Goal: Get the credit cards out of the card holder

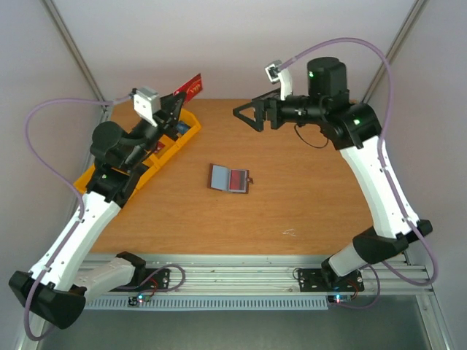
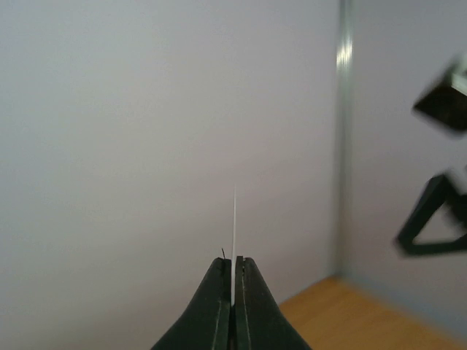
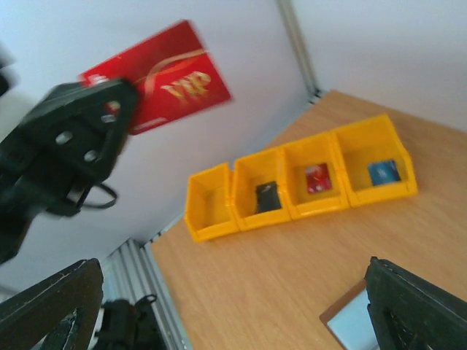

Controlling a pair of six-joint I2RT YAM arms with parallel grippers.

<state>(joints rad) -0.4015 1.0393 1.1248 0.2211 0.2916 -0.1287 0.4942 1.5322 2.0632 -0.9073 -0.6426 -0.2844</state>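
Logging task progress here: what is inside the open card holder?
The card holder lies open. One red card shows in its right half in the top view; the left half shows only grey-blue lining. Anything tucked under that card or in the pockets is covered.

The left gripper (image 1: 177,100), raised high, pinches a red credit card (image 1: 191,85), while the right gripper (image 1: 246,115) faces it, jaws wide apart.

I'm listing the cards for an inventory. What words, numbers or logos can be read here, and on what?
"VIP": gold letters on the flat red credit card held in the left gripper.
In the yellow plastic bins, the small red item and small blue item: print too small to read.
The open brown card holder with grey-blue lining: no readable text.
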